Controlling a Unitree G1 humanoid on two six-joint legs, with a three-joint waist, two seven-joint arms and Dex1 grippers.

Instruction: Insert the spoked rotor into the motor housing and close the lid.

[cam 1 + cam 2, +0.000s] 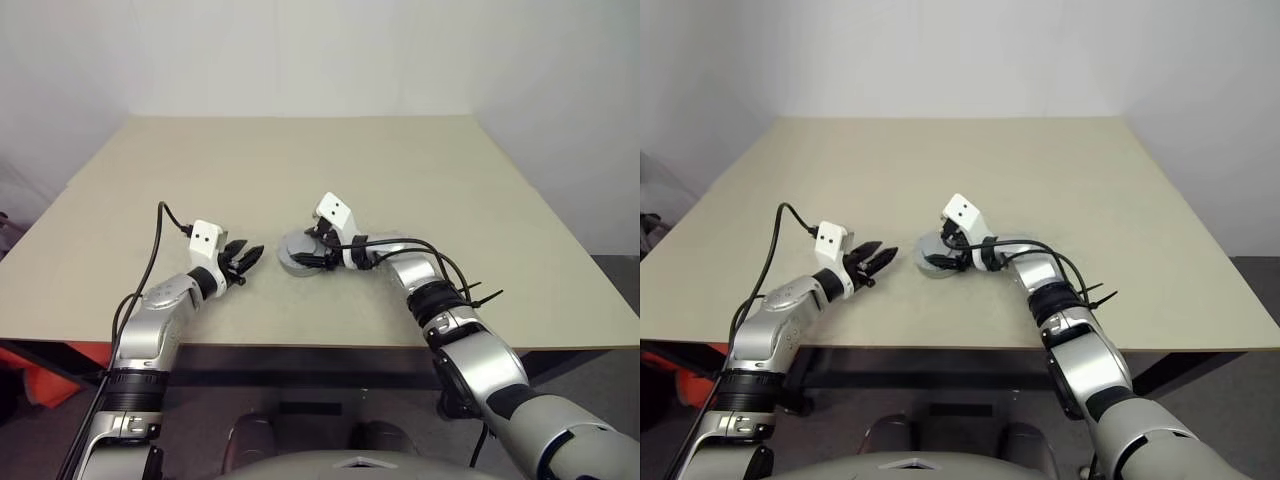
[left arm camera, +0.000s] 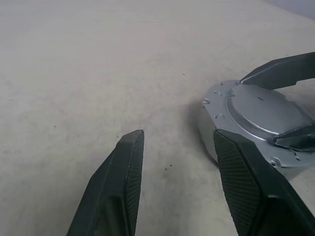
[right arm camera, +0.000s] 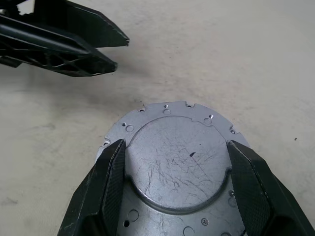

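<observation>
The motor housing is a short grey round casing near the table's front edge, with the flat silver lid lying on top of it. My right gripper reaches in from the right and is shut on the lid, one finger on each side of its raised round centre. The left gripper hovers open just left of the housing, pointing at it with nothing between its fingers. The spoked rotor is hidden from view.
The beige table stretches bare behind and to both sides of the housing. Its front edge runs close below both forearms. A black cable loops over the left forearm.
</observation>
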